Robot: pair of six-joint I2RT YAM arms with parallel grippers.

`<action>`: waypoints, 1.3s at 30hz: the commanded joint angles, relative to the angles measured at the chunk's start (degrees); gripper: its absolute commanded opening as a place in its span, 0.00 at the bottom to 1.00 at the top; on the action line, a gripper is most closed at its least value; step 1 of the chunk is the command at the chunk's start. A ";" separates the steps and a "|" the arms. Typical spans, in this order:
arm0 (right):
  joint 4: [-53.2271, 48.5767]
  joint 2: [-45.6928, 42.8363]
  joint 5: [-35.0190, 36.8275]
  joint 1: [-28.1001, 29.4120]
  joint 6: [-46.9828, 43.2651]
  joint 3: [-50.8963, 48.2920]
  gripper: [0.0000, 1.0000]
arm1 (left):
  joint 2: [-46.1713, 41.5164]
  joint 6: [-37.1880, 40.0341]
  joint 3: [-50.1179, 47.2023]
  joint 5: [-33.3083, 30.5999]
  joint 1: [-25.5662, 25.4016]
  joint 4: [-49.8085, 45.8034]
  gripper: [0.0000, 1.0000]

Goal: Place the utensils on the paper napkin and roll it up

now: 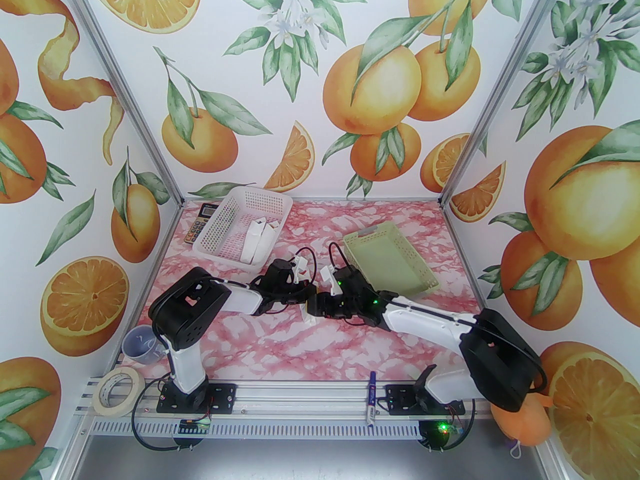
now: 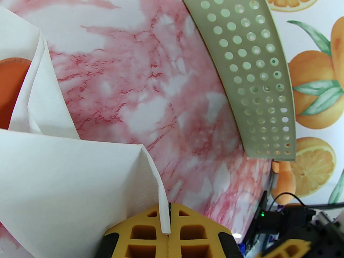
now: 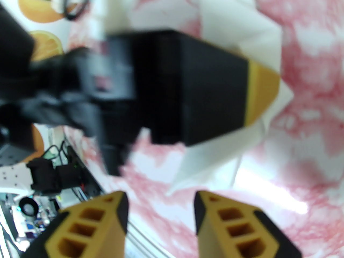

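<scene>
Mid-table, the paper napkin point(image 2: 67, 176) is pinched by the closed left gripper point(image 2: 168, 219); an orange-red utensil point(image 2: 10, 90) is tucked inside; the right gripper point(image 3: 161, 205) is seen open, empty; the fold should be kept taut.

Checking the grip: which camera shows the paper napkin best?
Left wrist: the paper napkin is sharp, its folded edge pinched in the shut left claw. Right wrist shows it blurred behind that claw. From the top, the arms hide nearly all of it.
</scene>
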 commanded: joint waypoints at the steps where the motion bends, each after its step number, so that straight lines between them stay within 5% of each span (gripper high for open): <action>1: 3.48 2.02 -0.21 0.65 3.08 -0.80 0.47 | 1.48 0.52 -1.22 -0.95 -0.17 -0.97 0.05; 18: 2.91 7.72 1.77 3.13 1.96 2.88 0.46 | 1.11 0.55 -1.29 -1.11 -0.15 -1.04 0.04; 39: 2.99 11.14 2.04 4.70 1.51 4.33 0.29 | 1.29 0.42 -1.59 -1.14 -0.17 -0.70 0.04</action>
